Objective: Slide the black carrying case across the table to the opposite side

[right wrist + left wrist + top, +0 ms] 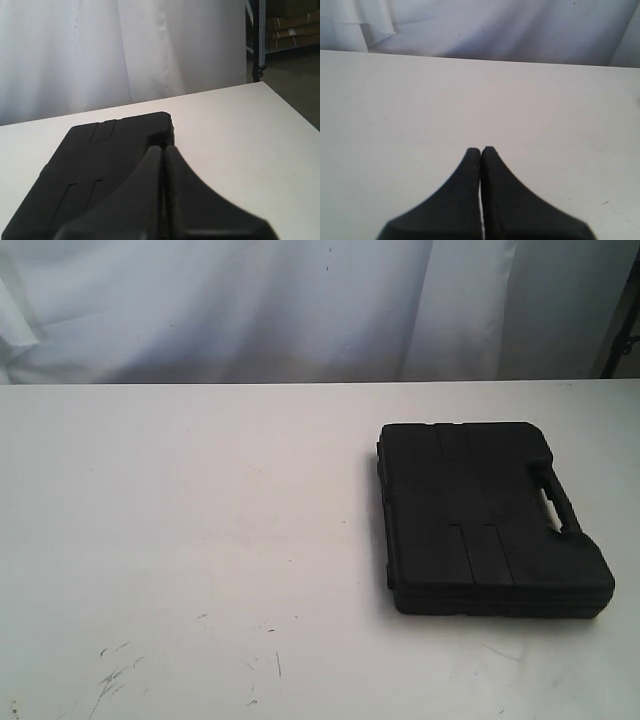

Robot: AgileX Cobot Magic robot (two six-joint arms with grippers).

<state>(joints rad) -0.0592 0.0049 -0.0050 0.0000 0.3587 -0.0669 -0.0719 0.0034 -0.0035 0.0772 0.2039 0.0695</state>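
The case (490, 520) lies flat and shut on my worktop (200, 540), contents hidden. My left tool (480, 150) and right tool (164, 149) are both clenched, grasping nothing.

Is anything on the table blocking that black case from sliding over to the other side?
Nothing visible does. In the exterior view the case lies toward the right of the table, and the surface to its left shows only a few faint scratches.

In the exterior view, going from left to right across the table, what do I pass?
dark scratches → black case → handle slot on the case's right edge
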